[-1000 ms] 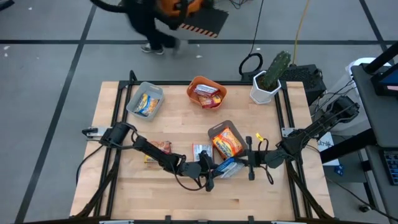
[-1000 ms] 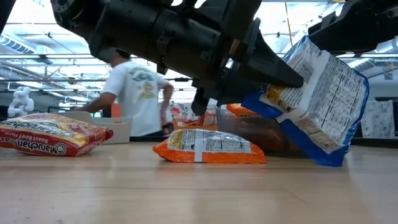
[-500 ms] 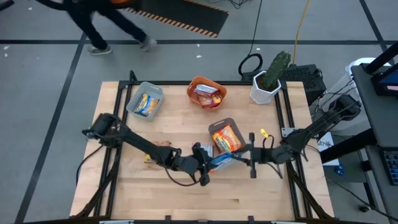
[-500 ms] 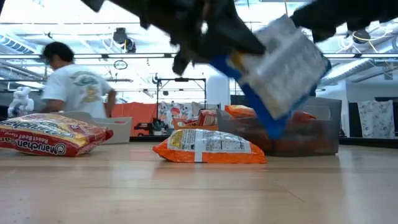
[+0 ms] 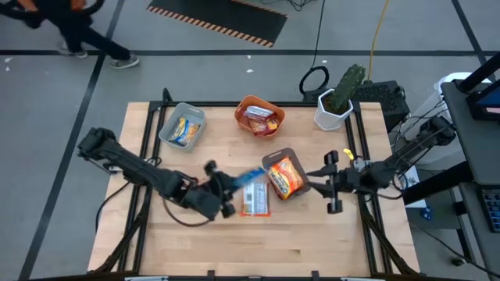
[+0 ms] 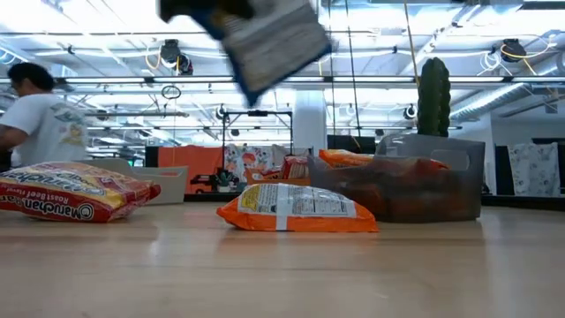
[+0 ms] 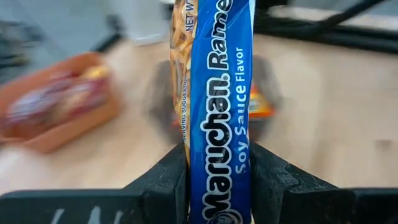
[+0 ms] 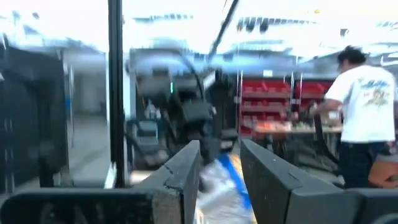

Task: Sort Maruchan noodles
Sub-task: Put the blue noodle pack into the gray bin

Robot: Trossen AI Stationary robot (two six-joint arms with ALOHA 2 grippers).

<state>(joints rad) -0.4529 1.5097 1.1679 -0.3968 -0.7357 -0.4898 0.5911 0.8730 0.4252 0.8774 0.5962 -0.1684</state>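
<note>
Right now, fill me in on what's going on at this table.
The left gripper is shut on a blue Maruchan packet, holding it in the air above the table. The right gripper is open and empty beside the dark tray. An orange packet and a red packet lie on the table.

blue soy packet (image 7: 221, 106) held aloft, others scattered

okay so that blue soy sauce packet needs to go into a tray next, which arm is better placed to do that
The left. The left gripper is shut on the blue packet, holding it lifted above the table. The right gripper is open and empty, just right of the dark tray, so it would need a handover first.
</note>
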